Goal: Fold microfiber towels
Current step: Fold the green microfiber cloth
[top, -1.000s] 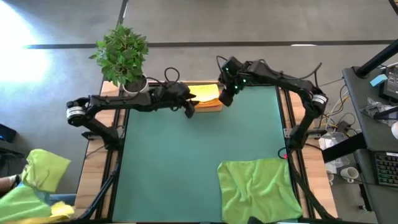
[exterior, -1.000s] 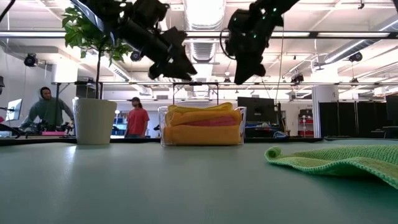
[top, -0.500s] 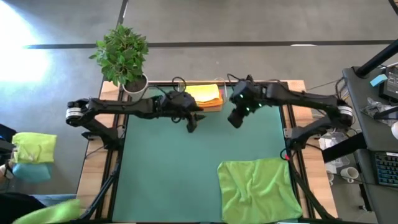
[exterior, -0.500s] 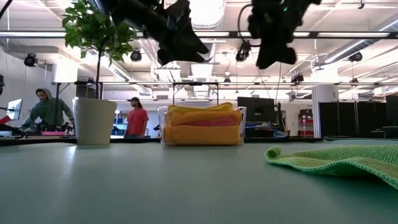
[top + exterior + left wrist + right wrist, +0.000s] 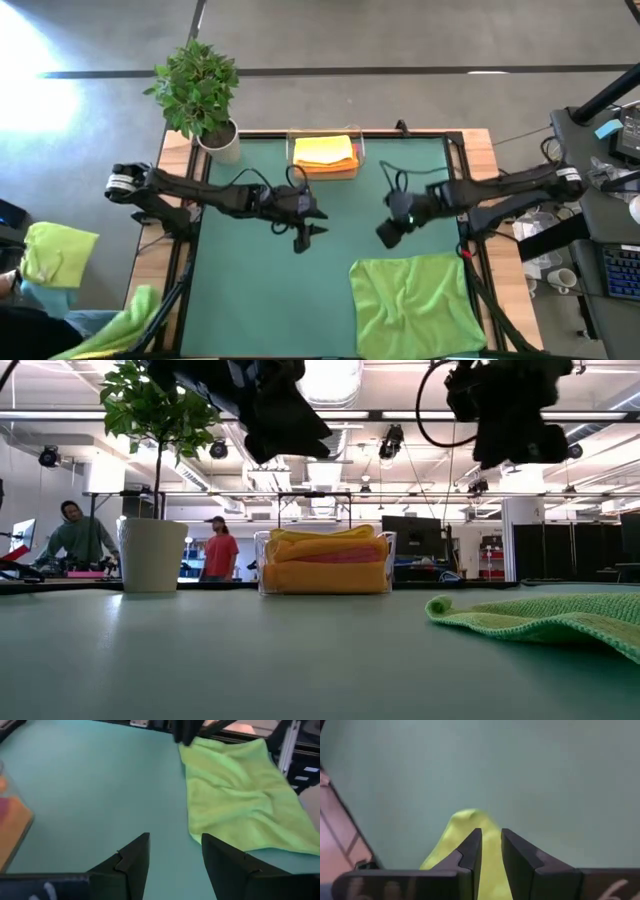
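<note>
One cloth outstanding: flat, rumpled bright green microfiber towel (image 5: 418, 304), unfolded on the dark green table mat (image 5: 260, 290), apparently laid out for folding.
Place against the jaws: ahead of and below both pairs, touching neither; its near corner lies just past the right fingertips.
Right gripper (image 5: 387, 235): above the mat by the towel's far edge; jaws nearly together with a thin gap, nothing held, seemingly lined up on that corner.
Left gripper (image 5: 303, 241): over mid-mat, well apart from the towel; jaws parted partway, nothing between them, probably ready for the matching corner.
Finished stock: folded orange and yellow towels (image 5: 324, 153) stacked in a clear plastic tray (image 5: 357, 166), behind both jaws, kept off the working area.
Also present: potted green plant in a white pot (image 5: 200, 92), at the mat's corner.
</note>
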Controlling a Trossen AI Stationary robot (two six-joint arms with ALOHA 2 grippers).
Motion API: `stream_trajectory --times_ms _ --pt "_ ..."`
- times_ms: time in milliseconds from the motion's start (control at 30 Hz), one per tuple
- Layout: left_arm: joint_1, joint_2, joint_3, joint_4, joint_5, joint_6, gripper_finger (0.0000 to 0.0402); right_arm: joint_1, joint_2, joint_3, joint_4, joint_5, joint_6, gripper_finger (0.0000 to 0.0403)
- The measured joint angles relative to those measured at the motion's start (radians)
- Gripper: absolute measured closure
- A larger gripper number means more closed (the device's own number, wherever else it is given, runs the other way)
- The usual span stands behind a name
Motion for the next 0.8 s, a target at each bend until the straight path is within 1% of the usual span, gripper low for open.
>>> stream_trajectory --times_ms 100,167,267,333,400,567,700,800 --pt "-0.018 -0.001 -0.004 0.007 -0.002 -0.007 0.0237 0.09 0.033 -0.026 0.065 0.001 0.07 0.0339" --pt "-0.027 -0.002 -0.011 -0.011 -0.003 -0.052 0.0237 0.14 0.064 -0.032 0.098 0.021 0.095 0.0339" --pt "-0.04 -0.005 -0.015 -0.024 -0.004 -0.141 0.0237 0.192 0.125 -0.028 0.115 0.042 0.098 0.0339" --pt "-0.049 -0.006 -0.015 -0.069 -0.006 -0.183 0.0237 0.215 0.17 -0.018 0.125 0.042 0.082 0.0339" --pt "-0.058 -0.003 -0.018 -0.137 -0.029 -0.212 0.0237 0.23 0.218 -0.004 0.133 0.042 0.068 0.0339" --pt "-0.075 -0.002 -0.021 -0.28 -0.136 -0.246 0.0237 0.243 0.337 0.026 0.156 0.022 -0.005 0.0339" --pt "-0.074 -0.002 -0.023 -0.337 -0.148 -0.251 0.0237 0.241 0.418 0.03 0.23 -0.008 -0.049 0.034" --pt "-0.076 -0.003 -0.023 -0.37 -0.147 -0.286 0.0237 0.239 0.472 0.03 0.283 -0.037 -0.063 0.034"
